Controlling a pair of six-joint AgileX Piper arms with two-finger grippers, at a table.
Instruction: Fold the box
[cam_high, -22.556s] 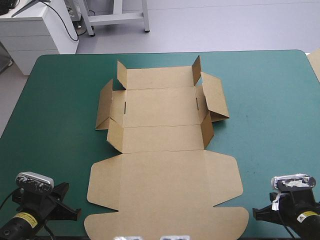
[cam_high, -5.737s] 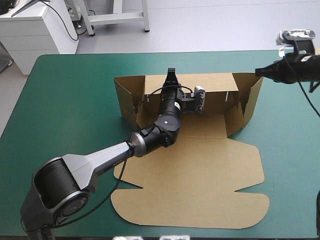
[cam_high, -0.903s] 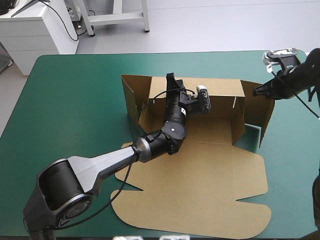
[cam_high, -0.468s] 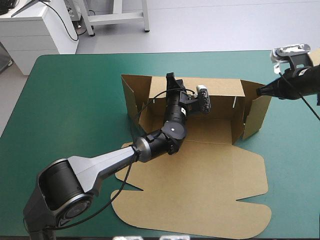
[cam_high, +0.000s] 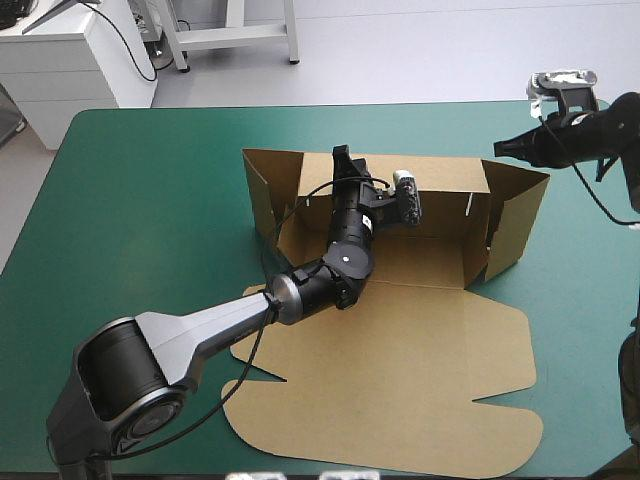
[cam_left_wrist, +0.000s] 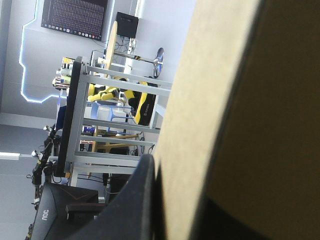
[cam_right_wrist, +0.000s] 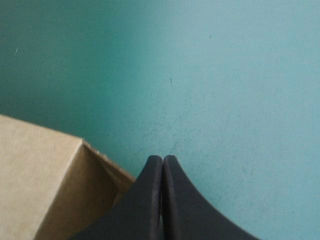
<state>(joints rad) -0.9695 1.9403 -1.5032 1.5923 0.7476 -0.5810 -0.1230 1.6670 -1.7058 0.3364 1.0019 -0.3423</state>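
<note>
The brown box lies mid-table with its back wall raised and the lid flat toward the near edge. Its left side flap and right side flap stand up, the right one angled outward. My left gripper reaches over the tray and is shut on the back wall's top edge. In the left wrist view the board sits between the black fingers. My right gripper hovers shut just beyond the box's far right corner. Its wrist view shows that corner beside the gripper.
Teal-green cover surrounds the box on all sides, with the widest stretch to the left. The table's far edge runs close behind the back wall. The left arm's elbow rises over the near left of the table.
The right gripper has moved left and toward the far edge, away from the right side flap. That flap now stands wider and angled outward. The left arm has risen and reached over the box.
</note>
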